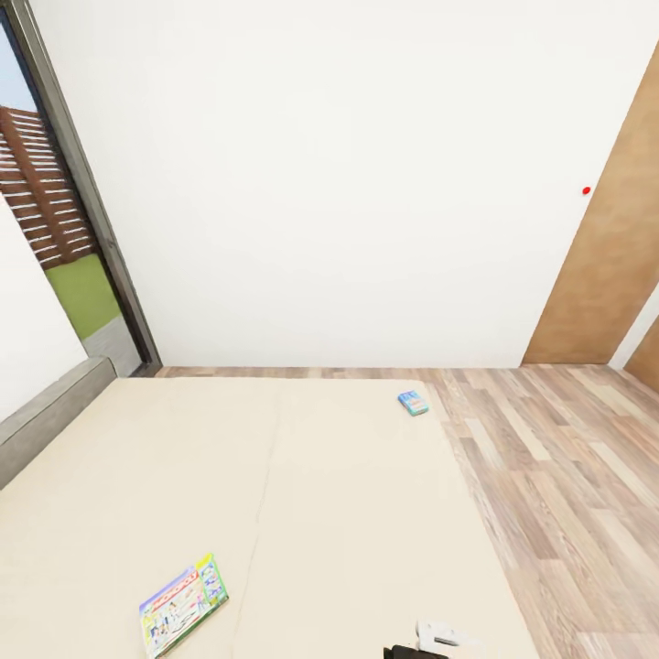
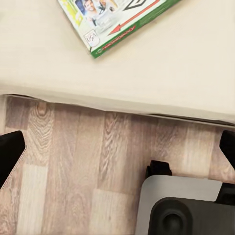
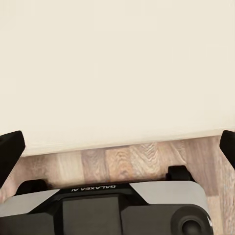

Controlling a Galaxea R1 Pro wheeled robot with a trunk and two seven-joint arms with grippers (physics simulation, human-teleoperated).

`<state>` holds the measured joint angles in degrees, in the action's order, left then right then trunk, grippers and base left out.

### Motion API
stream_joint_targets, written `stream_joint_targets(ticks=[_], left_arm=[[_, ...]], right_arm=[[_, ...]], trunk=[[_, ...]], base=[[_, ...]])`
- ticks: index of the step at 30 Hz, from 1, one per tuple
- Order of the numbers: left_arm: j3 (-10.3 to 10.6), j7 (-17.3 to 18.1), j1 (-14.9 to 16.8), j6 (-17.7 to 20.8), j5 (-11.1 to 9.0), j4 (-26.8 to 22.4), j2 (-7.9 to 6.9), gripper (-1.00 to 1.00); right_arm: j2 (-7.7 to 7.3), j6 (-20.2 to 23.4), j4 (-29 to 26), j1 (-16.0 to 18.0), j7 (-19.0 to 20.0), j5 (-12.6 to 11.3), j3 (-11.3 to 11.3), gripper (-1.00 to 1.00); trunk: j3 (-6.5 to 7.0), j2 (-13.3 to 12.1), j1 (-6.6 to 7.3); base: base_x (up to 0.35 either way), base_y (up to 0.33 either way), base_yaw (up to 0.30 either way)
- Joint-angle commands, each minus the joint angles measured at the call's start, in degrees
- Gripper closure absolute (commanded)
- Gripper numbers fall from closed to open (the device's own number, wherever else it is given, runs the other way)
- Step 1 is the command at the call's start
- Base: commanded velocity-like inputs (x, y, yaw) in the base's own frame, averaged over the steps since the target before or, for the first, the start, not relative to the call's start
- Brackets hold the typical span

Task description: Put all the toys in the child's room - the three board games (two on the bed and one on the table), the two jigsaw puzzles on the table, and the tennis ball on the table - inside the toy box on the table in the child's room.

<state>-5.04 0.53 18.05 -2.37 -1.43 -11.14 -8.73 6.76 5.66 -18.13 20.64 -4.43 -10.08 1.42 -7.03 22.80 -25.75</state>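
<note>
The cream bed spreads beneath the head camera, with wood plank floor along its right edge. A Monopoly box lies flat near the bed's near edge; a smaller game box sits at its far right corner. The left gripper and the right gripper both hang spread apart, holding nothing.
</note>
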Motion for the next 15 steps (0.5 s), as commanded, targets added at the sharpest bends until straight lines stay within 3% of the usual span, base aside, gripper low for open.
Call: stream_joint_targets(ticks=[1,15], left_arm=[[-0.23,0.07,0.05,-0.18,-0.15,0.07,-0.01,-1.00],[-0.23,0.03,0.05,-0.18,-0.15,0.07,0.03,-1.00]], right_arm=[[0.00,0.32,-0.15,0.01,-0.32,-0.48,0.16,-1.00],[0.00,0.26,-0.15,0.01,-0.31,-0.46,0.16,-1.00]], trunk=[[-0.12,0.12,-0.03],[-0.12,0.12,-0.03]], base=[[0.000,0.282,0.015],[0.000,0.257,0.003]])
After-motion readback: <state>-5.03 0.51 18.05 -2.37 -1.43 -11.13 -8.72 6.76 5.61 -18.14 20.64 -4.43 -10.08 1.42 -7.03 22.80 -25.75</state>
